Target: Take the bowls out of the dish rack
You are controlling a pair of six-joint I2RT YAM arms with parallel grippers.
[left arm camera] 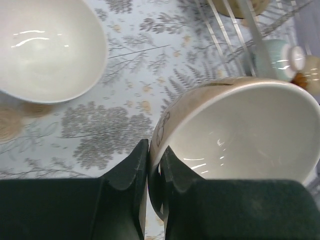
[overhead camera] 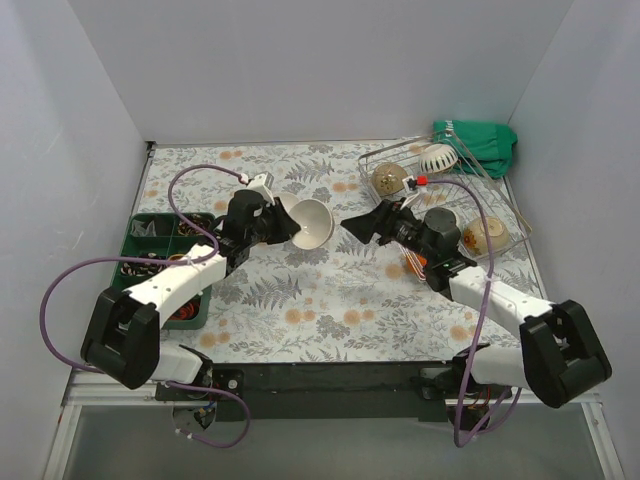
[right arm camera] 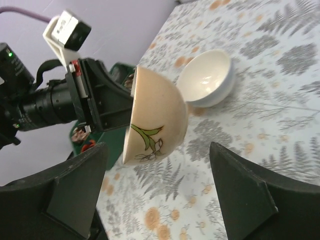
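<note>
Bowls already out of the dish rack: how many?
2. A cream leaf-painted bowl is clamped by its rim in the left gripper; a white bowl sits upright on the table beside it. Others may be hidden from these views.

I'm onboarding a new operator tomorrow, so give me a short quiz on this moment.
1. True or false: the right gripper is shut on a bowl.
2. Which gripper holds the cream leaf-painted bowl? A left, B right, C neither.
3. Fill in: the white bowl rests on the ____.
Key: 1 false, it is open. 2 A, the left gripper pinches its rim. 3 table.
</note>
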